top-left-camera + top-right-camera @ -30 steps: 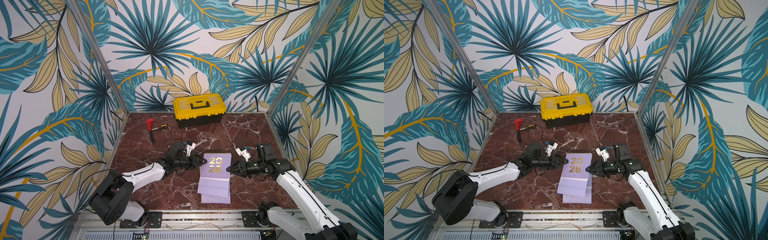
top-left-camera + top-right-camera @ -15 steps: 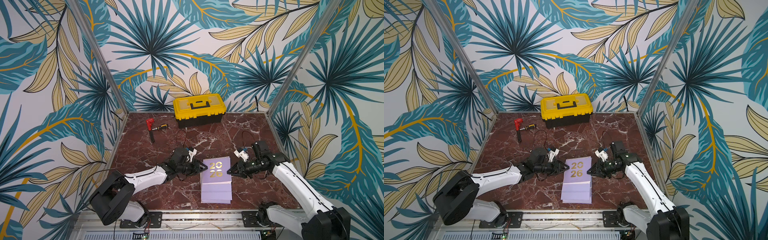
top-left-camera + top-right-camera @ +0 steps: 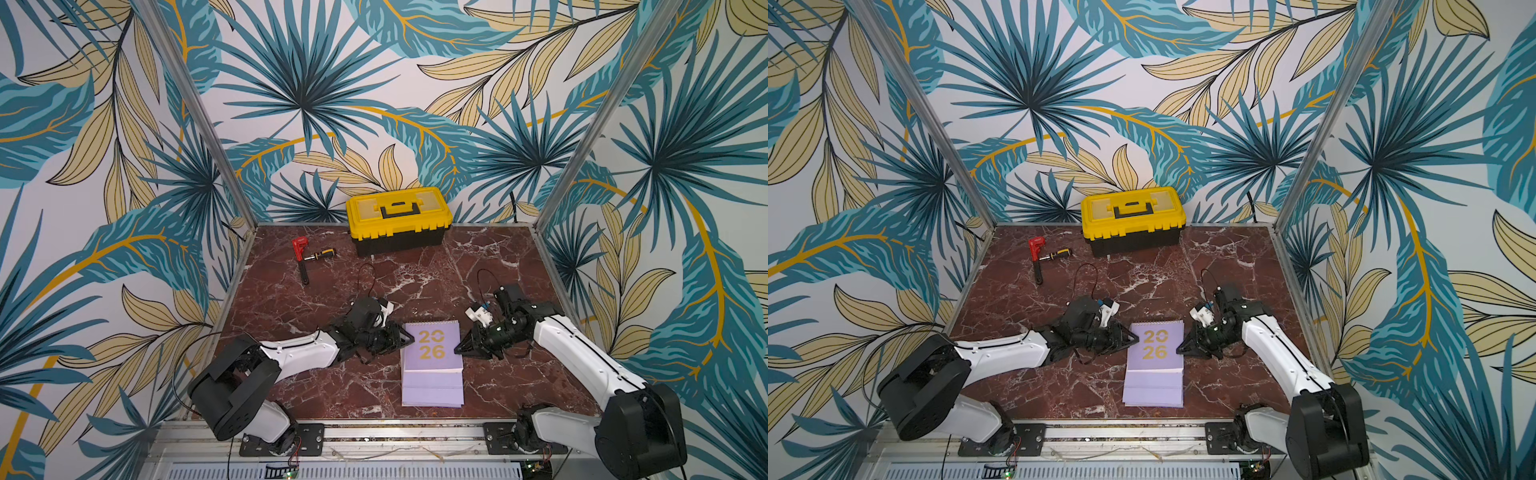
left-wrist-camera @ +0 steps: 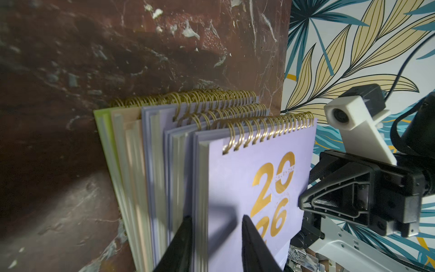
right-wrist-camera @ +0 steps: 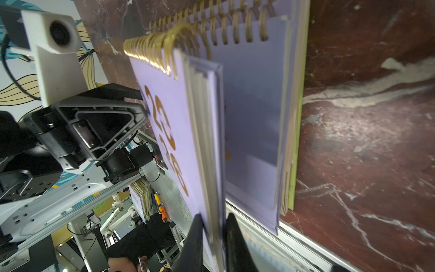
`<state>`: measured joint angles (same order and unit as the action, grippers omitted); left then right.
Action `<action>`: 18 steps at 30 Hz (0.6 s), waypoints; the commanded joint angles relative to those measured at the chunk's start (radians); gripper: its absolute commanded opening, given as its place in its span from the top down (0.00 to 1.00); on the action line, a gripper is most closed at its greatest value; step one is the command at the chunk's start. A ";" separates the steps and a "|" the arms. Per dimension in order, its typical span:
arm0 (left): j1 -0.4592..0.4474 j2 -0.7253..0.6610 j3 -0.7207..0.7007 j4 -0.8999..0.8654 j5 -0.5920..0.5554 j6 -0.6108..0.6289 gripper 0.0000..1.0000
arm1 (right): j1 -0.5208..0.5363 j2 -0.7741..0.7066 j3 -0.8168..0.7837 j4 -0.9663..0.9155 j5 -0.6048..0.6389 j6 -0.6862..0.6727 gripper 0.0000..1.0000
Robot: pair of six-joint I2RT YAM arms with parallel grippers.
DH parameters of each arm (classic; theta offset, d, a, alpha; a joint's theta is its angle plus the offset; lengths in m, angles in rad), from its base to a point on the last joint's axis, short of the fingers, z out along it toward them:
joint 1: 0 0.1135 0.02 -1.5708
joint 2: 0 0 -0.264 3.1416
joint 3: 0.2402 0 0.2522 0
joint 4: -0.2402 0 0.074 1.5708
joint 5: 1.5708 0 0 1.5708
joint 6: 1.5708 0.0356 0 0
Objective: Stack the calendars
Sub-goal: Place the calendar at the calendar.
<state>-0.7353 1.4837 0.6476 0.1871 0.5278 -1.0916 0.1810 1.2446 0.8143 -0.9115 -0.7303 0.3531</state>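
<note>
In both top views the top calendar [image 3: 432, 347] [image 3: 1155, 347], lavender with a gold "2026", lies over the far part of the stack [image 3: 432, 390] [image 3: 1153, 388]. The stack sits on the table [image 3: 478, 266] near its front edge, midway between the arms. The left hand [image 3: 409, 340] [image 3: 1134, 340] meets the top calendar's left edge and the right hand [image 3: 458, 350] [image 3: 1180, 350] meets its right edge. From up here I cannot tell how either hand's fingers stand. A toolbox [image 3: 399, 220] stands at the back wall. A red tool [image 3: 300, 245] and a screwdriver [image 3: 320, 254] lie to its left, well apart from the stack.

In the left wrist view the left hand [image 4: 215, 219] is part open and loose around the top calendar's edge, with one finger over the cover and one behind the calendar. Below it the stack fans out. The green calendar [image 4: 103, 131] lies lowest against the table, peach covers lie on it, and lavender ones lie above those. All the gold spirals are at the same end. The right hand [image 4: 303, 202] touches the opposite edge.

In the right wrist view the right hand [image 5: 213, 217] is clamped on the top calendar [image 5: 169, 113], its fingers close together on either side of the edge. The top calendar is held apart from the lavender cover beneath it. The green calendar [image 5: 297, 117] shows as a thin edge on the table. The left hand [image 5: 143, 113] presses the far edge.
</note>
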 commanded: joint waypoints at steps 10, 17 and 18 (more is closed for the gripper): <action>-0.024 -0.006 0.020 0.120 0.075 -0.005 0.64 | -0.002 0.058 -0.026 0.003 0.153 -0.001 0.87; -0.025 -0.007 -0.001 0.119 0.067 -0.008 0.64 | -0.001 0.071 -0.029 0.001 0.153 -0.002 0.85; -0.025 -0.009 -0.004 0.120 0.064 -0.011 0.64 | 0.000 0.073 -0.029 0.000 0.153 -0.002 0.84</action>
<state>-0.7448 1.4860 0.6479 0.2115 0.5426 -1.1011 0.1772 1.2961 0.8112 -0.9066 -0.6270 0.3450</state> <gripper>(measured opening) 0.358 0.159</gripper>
